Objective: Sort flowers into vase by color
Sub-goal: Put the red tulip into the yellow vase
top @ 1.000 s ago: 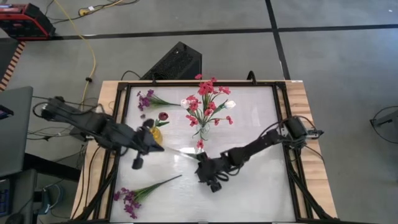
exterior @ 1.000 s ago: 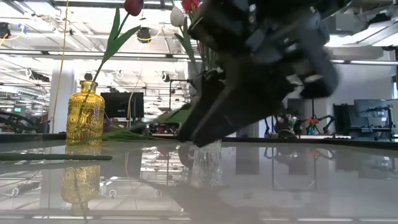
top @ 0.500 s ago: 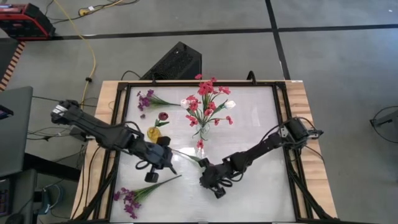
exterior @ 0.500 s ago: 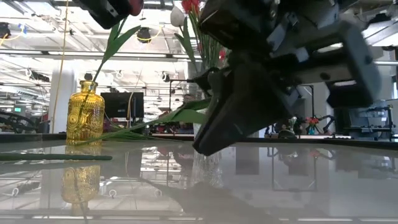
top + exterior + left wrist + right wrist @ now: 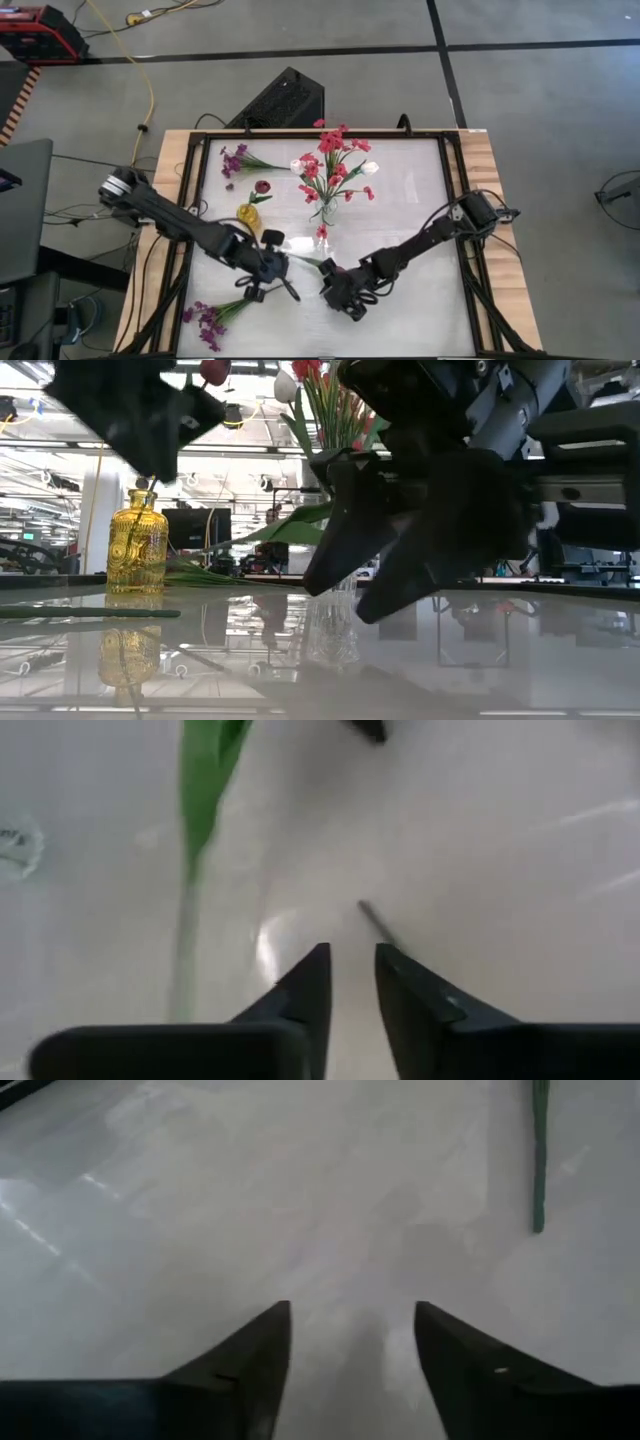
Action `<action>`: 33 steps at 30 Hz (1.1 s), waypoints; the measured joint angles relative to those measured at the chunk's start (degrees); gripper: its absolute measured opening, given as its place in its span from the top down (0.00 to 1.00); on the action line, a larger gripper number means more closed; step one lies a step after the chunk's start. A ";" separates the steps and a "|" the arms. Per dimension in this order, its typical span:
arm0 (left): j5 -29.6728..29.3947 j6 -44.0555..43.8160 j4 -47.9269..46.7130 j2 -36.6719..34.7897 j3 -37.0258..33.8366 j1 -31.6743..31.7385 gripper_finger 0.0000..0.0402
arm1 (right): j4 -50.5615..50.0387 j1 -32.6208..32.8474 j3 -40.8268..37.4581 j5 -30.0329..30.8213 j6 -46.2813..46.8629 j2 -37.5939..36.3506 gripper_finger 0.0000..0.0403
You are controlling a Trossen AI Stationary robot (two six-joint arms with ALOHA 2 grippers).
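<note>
- White table (image 5: pixel 420 200) on a grey floor; open room behind.
- Done: red-pink flowers (image 5: pixel 333 165) stand in the clear vase (image 5: pixel 326 210); a maroon bud (image 5: pixel 262 186) stands in the yellow vase (image 5: pixel 247 214).
- Left: purple sprigs (image 5: pixel 215 314) lie loose at both left corners; one green stem (image 5: pixel 308 262) lies mid-table.
- Left gripper (image 5: pixel 285 288) above the table, coming down near that stem, fingers slightly apart, empty.
- Right gripper (image 5: pixel 345 303) low near the front, fingers wide, empty.

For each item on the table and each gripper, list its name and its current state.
clear vase: upright, holding red-pink and white flowers
yellow vase: upright, holding one maroon bud
purple sprig: lying flat near the front edge
second purple sprig: lying flat at the back
left gripper: slightly open, empty
right gripper: open, empty
</note>
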 joint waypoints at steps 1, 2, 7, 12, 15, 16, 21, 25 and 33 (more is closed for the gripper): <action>-1.63 0.12 0.00 1.12 0.00 -0.21 0.81 | -0.12 0.26 0.00 0.29 -0.15 0.00 0.39; -3.25 0.14 0.00 2.16 0.00 -0.29 0.78 | -0.19 0.42 0.00 0.46 -0.15 0.00 0.36; -8.12 1.42 0.36 5.91 0.00 -0.06 0.63 | -0.16 1.36 0.00 1.39 -0.12 0.00 0.29; -11.76 3.16 3.54 5.97 0.00 -0.21 0.54 | -0.29 1.45 0.00 1.39 0.31 0.00 0.28; -9.19 1.81 4.71 6.44 0.01 -0.08 0.52 | -0.26 1.40 0.00 1.40 0.31 0.00 0.28; -8.68 1.18 5.43 6.97 0.05 0.25 0.52 | -0.25 1.40 0.00 1.43 0.31 0.00 0.28; -9.94 -0.36 5.67 10.82 0.02 1.06 0.52 | -0.10 1.40 0.00 1.48 0.05 0.00 0.28; -10.39 -1.19 5.82 13.31 -0.02 1.82 0.52 | -0.12 1.58 0.00 1.48 0.03 0.00 0.28; -9.82 -1.36 5.97 12.19 -0.02 1.88 0.56 | -0.50 1.77 0.00 1.45 -0.15 0.02 0.28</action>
